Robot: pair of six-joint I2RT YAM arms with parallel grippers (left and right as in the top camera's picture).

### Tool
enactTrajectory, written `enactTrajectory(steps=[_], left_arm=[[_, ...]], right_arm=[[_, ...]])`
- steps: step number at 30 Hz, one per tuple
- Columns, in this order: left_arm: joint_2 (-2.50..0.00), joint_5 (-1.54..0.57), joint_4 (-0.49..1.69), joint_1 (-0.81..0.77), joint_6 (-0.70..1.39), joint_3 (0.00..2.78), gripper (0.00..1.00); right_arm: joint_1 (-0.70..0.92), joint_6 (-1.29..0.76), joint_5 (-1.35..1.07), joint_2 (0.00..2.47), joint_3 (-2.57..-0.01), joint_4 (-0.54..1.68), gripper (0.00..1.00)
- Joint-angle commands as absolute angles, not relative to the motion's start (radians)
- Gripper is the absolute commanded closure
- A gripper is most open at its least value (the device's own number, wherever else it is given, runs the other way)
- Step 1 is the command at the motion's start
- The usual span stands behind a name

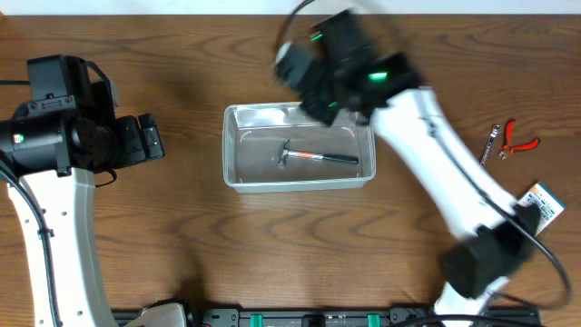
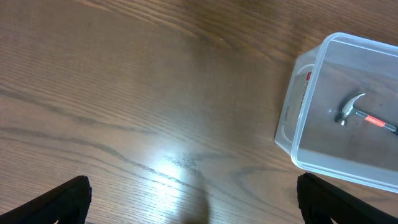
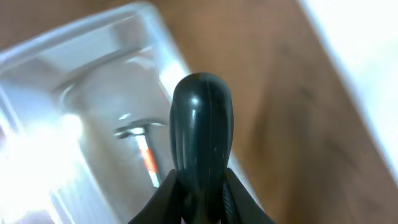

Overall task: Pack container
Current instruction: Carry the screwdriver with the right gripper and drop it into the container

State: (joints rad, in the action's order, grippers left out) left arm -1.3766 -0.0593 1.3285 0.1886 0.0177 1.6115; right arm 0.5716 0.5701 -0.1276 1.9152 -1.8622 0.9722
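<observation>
The container (image 1: 232,150) is a clear plastic bin at the table's middle, with a small hammer (image 1: 313,157) with a red-banded handle lying inside. My right gripper (image 1: 307,89) hovers over the bin's far edge, blurred. In the right wrist view it (image 3: 202,199) is shut on a dark rounded tool handle (image 3: 202,130), with the bin (image 3: 68,56) and the hammer (image 3: 142,143) below it. My left gripper (image 1: 150,138) is open and empty, left of the bin. In the left wrist view its fingers (image 2: 193,205) are spread over bare wood, with the bin (image 2: 298,118) and hammer (image 2: 357,112) to the right.
Red-handled pliers (image 1: 519,138) and a small metal tool (image 1: 491,143) lie at the right side of the table. A white labelled packet (image 1: 543,202) lies near the right arm's base. The table is brown wood.
</observation>
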Motion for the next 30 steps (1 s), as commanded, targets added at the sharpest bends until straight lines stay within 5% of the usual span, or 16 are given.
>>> enactTrajectory(steps=[1, 11, 19, 28, 29, 30], left_arm=[[-1.378, -0.047, 1.331, 0.189, 0.008, 1.610, 0.02], [-1.378, -0.047, 1.330, 0.189, 0.008, 1.610, 0.02], [-1.378, -0.047, 1.331, 0.189, 0.008, 1.610, 0.02], [-1.378, -0.047, 1.331, 0.189, 0.008, 1.610, 0.02], [-1.378, -0.047, 1.331, 0.189, 0.008, 1.610, 0.02], [-1.378, -0.047, 1.331, 0.189, 0.008, 1.610, 0.02]], right_arm=[[0.604, 0.668, -0.133, 2.033, -1.837, 0.980, 0.99], [0.605, 0.690, -0.188, 2.193, -1.837, 1.030, 0.98], [0.598, 0.689, -0.174, 2.175, -1.839, 1.041, 0.54], [0.522, 0.554, -0.059, 1.953, -1.958, 1.130, 0.46], [0.500, 0.498, -0.020, 1.919, -1.972, 1.122, 0.34], [0.469, 0.416, 0.038, 1.879, -1.988, 1.115, 0.08]])
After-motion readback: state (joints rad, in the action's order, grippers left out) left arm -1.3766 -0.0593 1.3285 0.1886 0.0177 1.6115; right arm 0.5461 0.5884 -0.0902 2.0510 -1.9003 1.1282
